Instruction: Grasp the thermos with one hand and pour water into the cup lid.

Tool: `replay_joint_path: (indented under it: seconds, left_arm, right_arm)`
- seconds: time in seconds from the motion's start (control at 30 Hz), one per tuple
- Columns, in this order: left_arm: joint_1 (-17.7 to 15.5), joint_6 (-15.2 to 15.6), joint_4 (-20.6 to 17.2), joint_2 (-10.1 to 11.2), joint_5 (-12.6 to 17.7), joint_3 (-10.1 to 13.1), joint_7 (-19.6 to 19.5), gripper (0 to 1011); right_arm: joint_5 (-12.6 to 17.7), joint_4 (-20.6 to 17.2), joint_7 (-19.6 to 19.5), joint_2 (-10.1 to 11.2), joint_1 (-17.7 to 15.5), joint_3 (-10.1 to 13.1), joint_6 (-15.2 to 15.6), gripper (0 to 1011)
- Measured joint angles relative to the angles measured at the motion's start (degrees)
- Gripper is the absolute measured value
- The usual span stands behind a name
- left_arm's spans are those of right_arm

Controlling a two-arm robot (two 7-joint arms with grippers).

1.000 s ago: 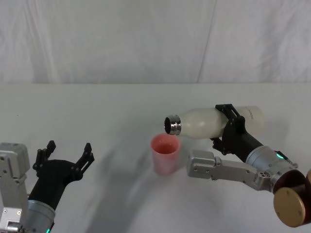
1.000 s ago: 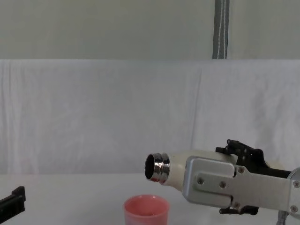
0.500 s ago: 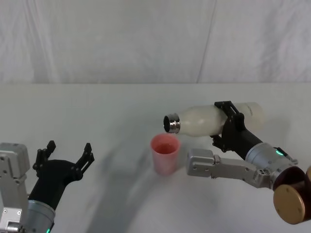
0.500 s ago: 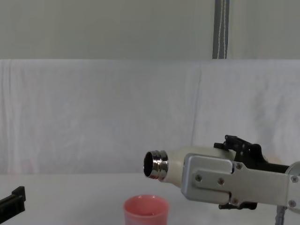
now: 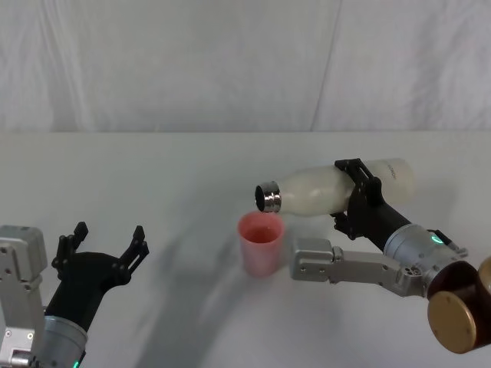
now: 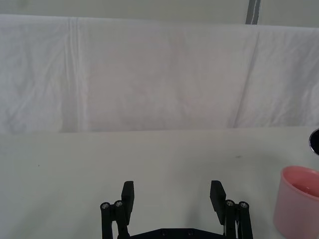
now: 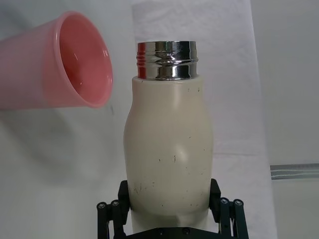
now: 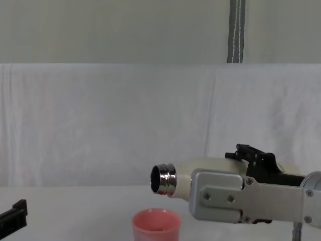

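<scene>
The right gripper (image 5: pixel 354 195) clamps the thermos (image 5: pixel 330 190) nearly level, neck above the cup lid (image 5: pixel 260 244) mid-table (image 5: pixel 153 169). The left gripper (image 5: pixel 103 244) rests spread at the near left edge.

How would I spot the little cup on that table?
Look at the white table, near its middle. Under the steel mouth of the cream bottle held sideways by the right gripper stands the cup: small, salmon-pink, straight-sided, without a handle.
</scene>
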Motion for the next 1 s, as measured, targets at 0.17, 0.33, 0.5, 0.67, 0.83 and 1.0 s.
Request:
replay_joint_path:
  seconds: [0.17,0.33,0.5,0.67,0.83,1.0]
  left_arm:
    - [0.0,0.0,0.0,0.0,0.0,0.0,0.0,1001]
    - [0.0,0.0,0.0,0.0,0.0,0.0,0.0,1001]
    - [0.0,0.0,0.0,0.0,0.0,0.0,0.0,1001]
    - [0.0,0.0,0.0,0.0,0.0,0.0,0.0,1001]
    - [0.0,0.0,0.0,0.0,0.0,0.0,0.0,1001]
    - [0.0,0.0,0.0,0.0,0.0,0.0,0.0,1001]
  right_arm:
    - [-1.04,-0.12,0.32,0.2,0.24,-0.44,0.56,950]
    - [-1.98,-0.42,0.71,0.29,0.38,-0.72,1.3,950]
    - [-2.77,-0.78,1.1,0.54,0.39,-0.94,1.9,950]
    - [-3.64,-1.08,1.6,0.65,0.54,-1.21,2.42,949]
    - [-4.18,-1.15,1.76,0.8,0.61,-1.37,2.55,950]
    - [-4.62,-1.34,1.95,0.99,0.67,-1.43,2.67,950]
